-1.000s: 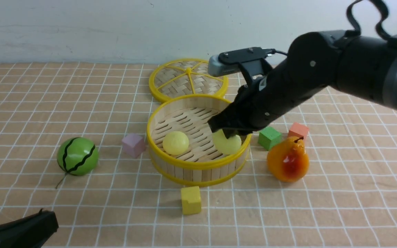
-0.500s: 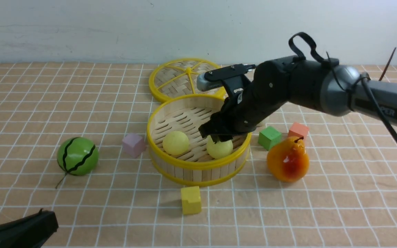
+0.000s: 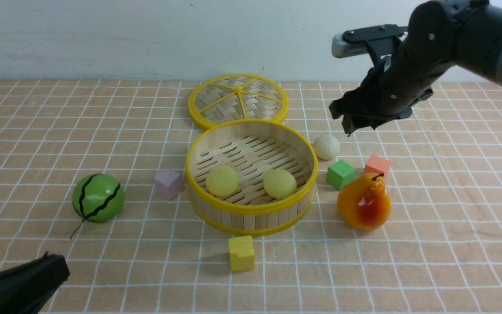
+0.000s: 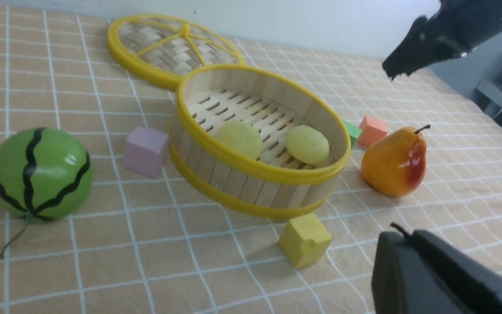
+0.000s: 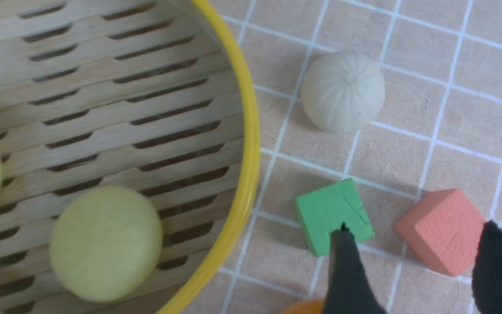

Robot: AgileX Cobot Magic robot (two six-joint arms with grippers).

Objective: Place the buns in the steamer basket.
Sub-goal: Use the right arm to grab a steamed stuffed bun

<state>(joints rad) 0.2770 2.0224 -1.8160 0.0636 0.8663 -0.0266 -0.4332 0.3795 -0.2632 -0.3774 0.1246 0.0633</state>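
Note:
The steamer basket [image 3: 251, 220] stands mid-table with two pale yellow buns on its slats, one to the left [image 3: 222, 180] and one to the right [image 3: 279, 183]. An off-white pleated bun [image 3: 326, 147] lies on the cloth just past the basket's right side. My right gripper [image 3: 355, 124] hovers above and to the right of that bun, open and empty. In the right wrist view its fingers [image 5: 416, 235] show on either side of the orange-red cube. My left gripper [image 4: 401, 235] rests shut and empty at the near left.
The flat woven lid [image 3: 238, 100] lies behind the basket. A green striped melon ball [image 3: 98, 197] and a pink cube [image 3: 169, 183] sit on the left. A yellow cube [image 3: 241, 253] is in front. A green cube [image 3: 340, 174], an orange-red cube [image 3: 377, 165] and a pear [image 3: 364, 203] crowd the right.
My right gripper has let go of the second yellow bun inside the basket, opened, and moved away to the right, uncovering the off-white bun. The left arm has barely shifted.

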